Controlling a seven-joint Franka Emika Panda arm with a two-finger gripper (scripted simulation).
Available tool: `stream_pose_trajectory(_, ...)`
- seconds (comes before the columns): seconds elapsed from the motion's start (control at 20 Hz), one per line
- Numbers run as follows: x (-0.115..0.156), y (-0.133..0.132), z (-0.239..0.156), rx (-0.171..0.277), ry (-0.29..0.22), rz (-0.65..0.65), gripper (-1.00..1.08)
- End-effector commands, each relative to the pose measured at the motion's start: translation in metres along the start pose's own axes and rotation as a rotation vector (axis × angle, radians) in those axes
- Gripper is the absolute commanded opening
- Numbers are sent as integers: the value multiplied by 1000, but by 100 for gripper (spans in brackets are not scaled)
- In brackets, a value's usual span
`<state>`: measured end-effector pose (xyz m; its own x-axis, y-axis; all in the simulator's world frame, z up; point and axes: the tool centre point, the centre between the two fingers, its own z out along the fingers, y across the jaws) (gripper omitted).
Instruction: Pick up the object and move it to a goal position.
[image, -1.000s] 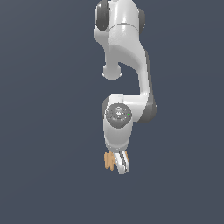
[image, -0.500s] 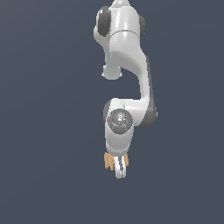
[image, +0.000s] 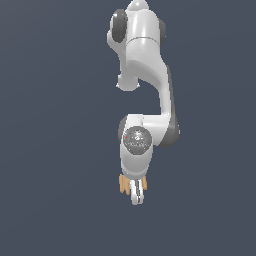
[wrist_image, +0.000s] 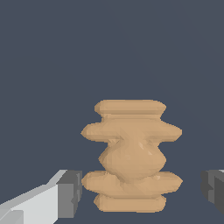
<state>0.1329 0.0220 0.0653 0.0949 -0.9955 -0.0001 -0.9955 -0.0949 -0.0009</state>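
Gripper (wrist_image: 142, 190): jaws spread wide, pads either side of the object, not touching it.
Change: arm has come lower over the last second, wrist now closing over the lump.
Object (wrist_image: 131, 157): orange-tan ridged lump between the fingers, at six o'clock below the wrist (image: 136, 140).
Meaning: likely ready to close.
Obstacles: none visible.

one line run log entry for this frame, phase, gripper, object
phase: pre-grasp | gripper: open, fingers either side of object, not touching | object: orange-tan ridged lump, between fingers, not gripped | goal: not visible
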Motion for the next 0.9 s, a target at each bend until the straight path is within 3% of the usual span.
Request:
stream_pose_trajectory(0.0,0,0,7,-1,0,1,100)
stream_pose_trajectory(0.4,0,2,45,-1,0,5,100)
stream_pose_trajectory(0.7,0,0,47,-1,0,5,100)
stream_pose_trajectory(0.75,0,0,47,-1,0,5,-100)
stream_pose_trajectory(0.85,0,0,47,-1,0,5,-100)
